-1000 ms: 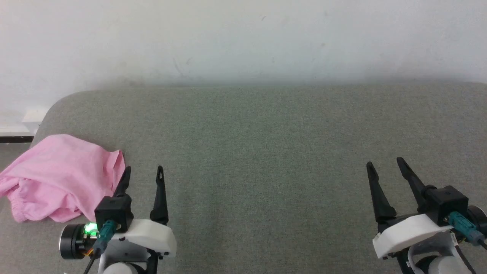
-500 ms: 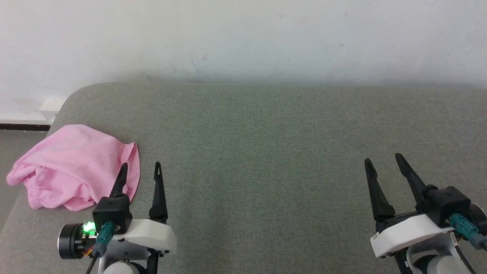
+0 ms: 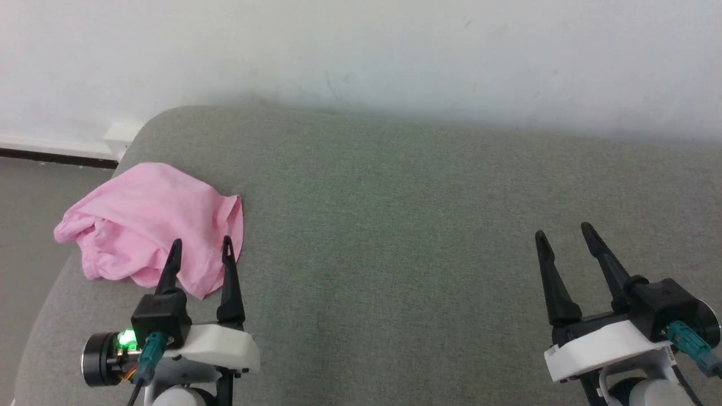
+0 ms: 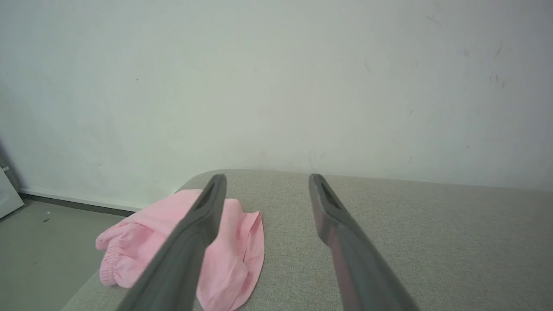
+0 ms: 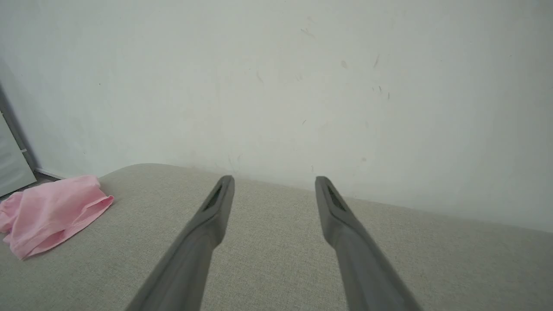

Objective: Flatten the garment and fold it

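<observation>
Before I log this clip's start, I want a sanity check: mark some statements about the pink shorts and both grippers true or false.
1. The garment lies bunched near the left end of the cushion. True.
2. The left gripper is shut on the garment. False: its jaws stand open, gripping nothing.
3. The right gripper is open above bare cushion. True.
4. The garment is folded flat. False: it is a crumpled heap.
5. The garment lies nearer the right gripper. False: it is by the left gripper.
</observation>
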